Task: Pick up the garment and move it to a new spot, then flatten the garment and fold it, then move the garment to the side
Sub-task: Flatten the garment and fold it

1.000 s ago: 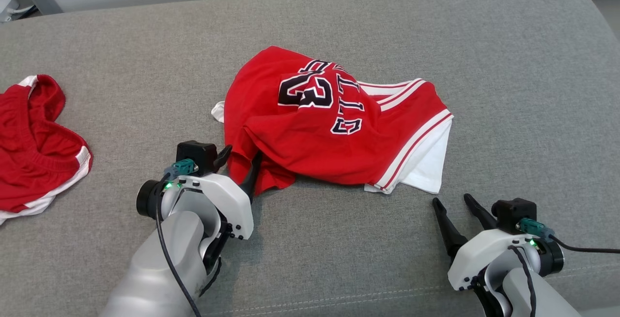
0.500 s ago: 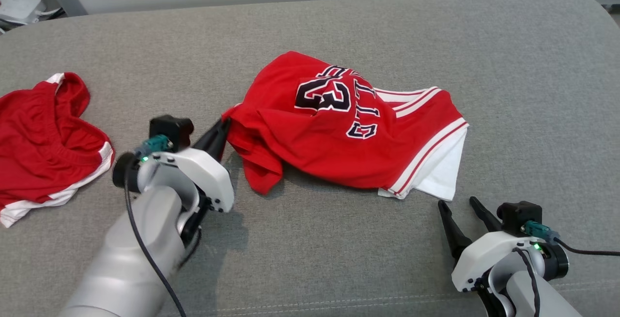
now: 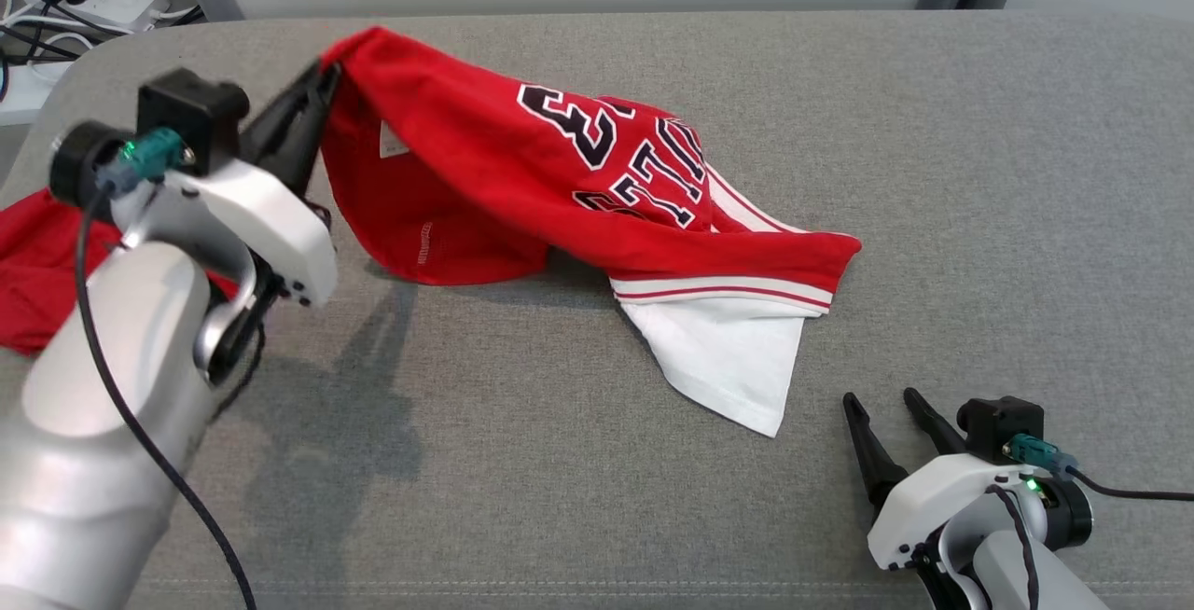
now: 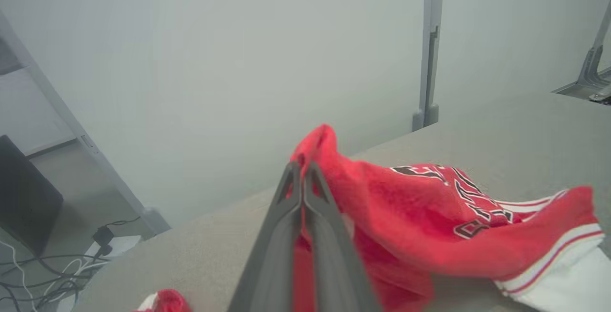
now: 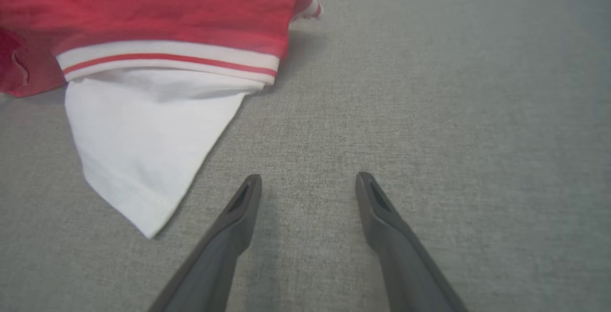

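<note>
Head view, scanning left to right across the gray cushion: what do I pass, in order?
second red garment → left gripper, shut → red jersey, pinched by that gripper → right gripper, open

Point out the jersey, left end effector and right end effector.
jersey [image 3: 466,116], head view, red fabric beside the number.
left end effector [image 3: 322,78], head view, fingertips pinched on the jersey's raised edge.
right end effector [image 5: 309,177], right wrist view, gap midway between its open fingertips.

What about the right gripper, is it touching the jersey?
Apart. The right wrist view shows bare grey cushion between the open right gripper and the white corner of the jersey.
</note>
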